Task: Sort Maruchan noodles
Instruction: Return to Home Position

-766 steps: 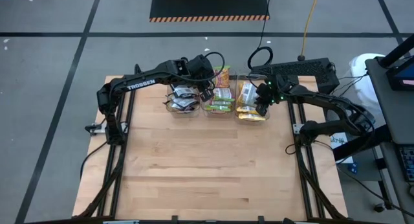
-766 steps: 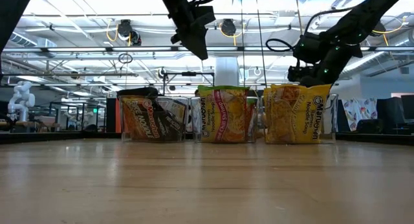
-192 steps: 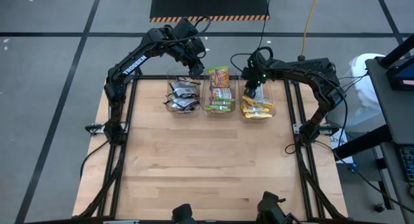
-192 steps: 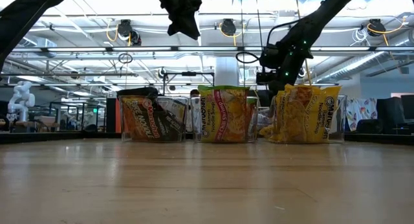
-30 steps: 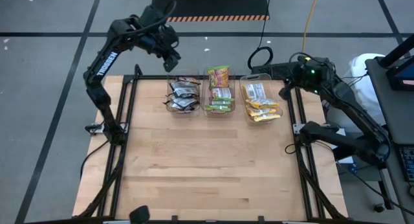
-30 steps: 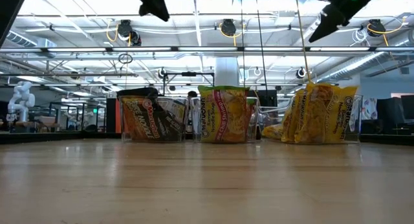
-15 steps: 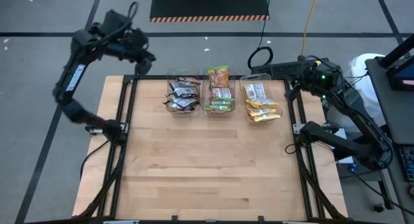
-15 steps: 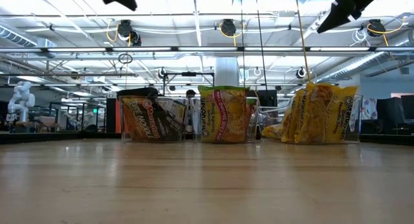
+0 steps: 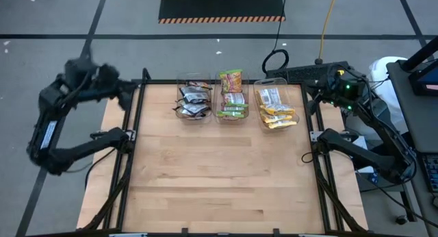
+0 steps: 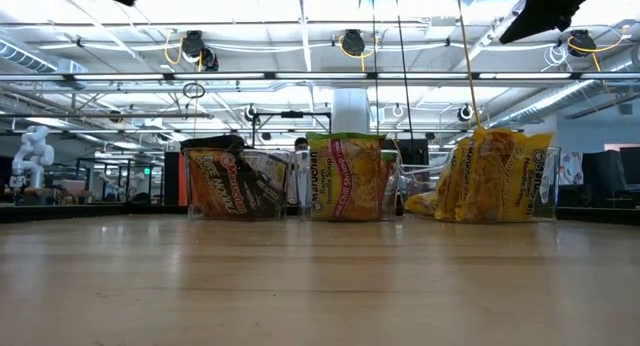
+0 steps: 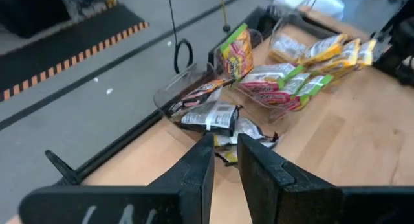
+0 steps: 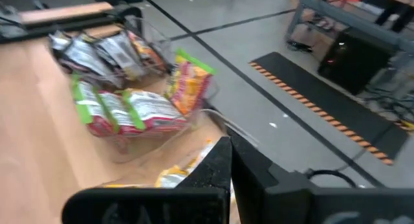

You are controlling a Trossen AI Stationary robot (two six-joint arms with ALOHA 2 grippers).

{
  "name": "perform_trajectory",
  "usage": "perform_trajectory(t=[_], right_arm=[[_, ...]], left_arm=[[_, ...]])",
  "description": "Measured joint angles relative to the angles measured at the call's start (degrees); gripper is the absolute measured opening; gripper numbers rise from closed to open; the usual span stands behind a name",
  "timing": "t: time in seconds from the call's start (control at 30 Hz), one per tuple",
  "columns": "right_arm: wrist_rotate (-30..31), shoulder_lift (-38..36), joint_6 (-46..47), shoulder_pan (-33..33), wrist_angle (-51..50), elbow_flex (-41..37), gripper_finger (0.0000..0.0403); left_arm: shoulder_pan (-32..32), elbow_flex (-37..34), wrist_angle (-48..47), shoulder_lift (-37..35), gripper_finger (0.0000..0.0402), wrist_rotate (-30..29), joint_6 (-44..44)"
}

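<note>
The Maruchan noodles lie sorted in three clear bins at the table's far edge. Black packets [image 9: 194, 103] are in the left bin, lime-green and pink packets [image 9: 231, 107] in the middle bin, yellow packets [image 9: 276, 112] in the right bin. One green-pink packet [image 9: 231, 79] stands upright at the middle bin's far end. My left gripper [image 11: 224, 141] hangs high by the table's far left corner, left of the black packets [image 11: 210, 114]; its fingers stand narrowly open with nothing between them. My right gripper [image 12: 229, 146] is shut and empty, high by the far right edge, right of the yellow packets.
The three bins [image 10: 345, 176] stand in a row along the far edge. The wooden tabletop [image 9: 219, 175] stretches bare before them. A black box [image 9: 311, 74] and cables lie beyond the far right corner. Dark frame rails [image 9: 133, 127] run along both sides.
My left gripper has swung quickly from beyond the far edge near the black packets toward the table's left edge and up, ending by the far left corner. My right gripper has drawn slightly toward the right edge. The right bin and its yellow packets have shifted a little to the right; the other packets and bins have stayed put.
</note>
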Motion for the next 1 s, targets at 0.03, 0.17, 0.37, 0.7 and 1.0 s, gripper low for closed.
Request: perform_trajectory(t=[0.03, 0.17, 0.37, 0.7, 1.0], right_arm=[[-0.80, -0.22, 0.55, 0.00, -0.15, 0.00, 0.0000], [-1.44, -1.14, 2.40, 0.00, -2.95, 0.00, 0.0000], [-1.82, -4.04, 5.72, 0.00, -6.23, -1.75, 0.0000], [-7.20, -14.55, 11.59, 0.00, 0.27, -15.34, 0.0000], [-8.93, -19.45, 12.82, 0.00, 3.97, -18.12, 0.0000]], left_arm=[[0.00, -1.25, 0.02, -2.28, 0.0074, 0.03, -0.26], [-0.02, -4.74, 0.52, -10.71, 0.0074, 1.85, -1.76], [-0.08, -7.74, 2.85, -19.62, 0.0074, 8.13, -2.78], [-0.07, -10.06, 2.73, -25.73, 0.0074, 12.04, -2.35], [-0.15, -14.45, 2.77, -26.22, 0.0074, 12.57, -2.99]])
